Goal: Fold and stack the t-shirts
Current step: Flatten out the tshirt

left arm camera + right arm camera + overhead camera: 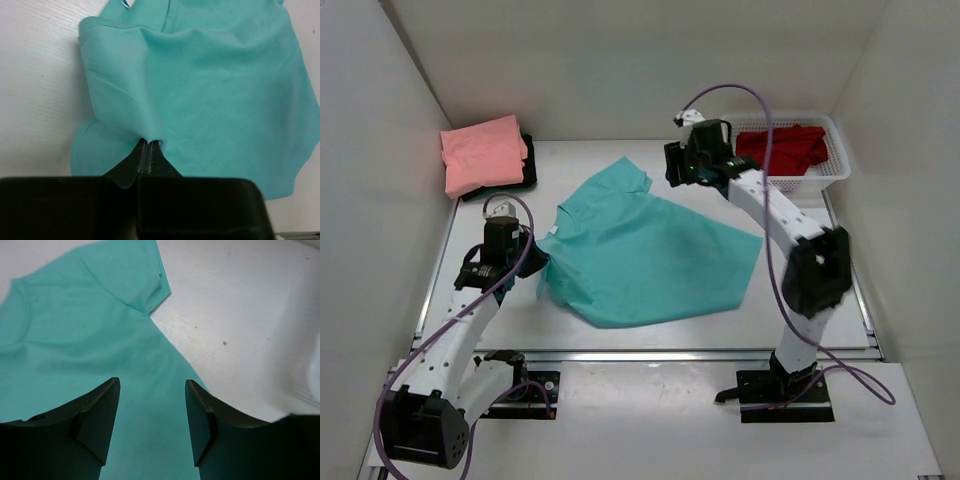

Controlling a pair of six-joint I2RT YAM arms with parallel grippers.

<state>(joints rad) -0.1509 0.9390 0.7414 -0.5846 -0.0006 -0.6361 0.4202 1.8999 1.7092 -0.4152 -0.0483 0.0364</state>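
The teal t-shirt (645,250) lies spread and partly bunched in the middle of the table. My left gripper (533,262) is shut on its left edge; in the left wrist view the cloth (210,85) is pinched at the gripper (149,142). My right gripper (672,170) is open and empty above the shirt's body; the right wrist view shows the shirt (85,335) under the gripper (152,385). A folded salmon pink t-shirt (482,152) lies on a very dark t-shirt (528,170) at the far left. The red t-shirt (782,145) lies in the basket.
A white mesh basket (835,168) stands at the far right against the wall. White walls close in the table on the left, back and right. Bare table (650,335) shows along the near edge.
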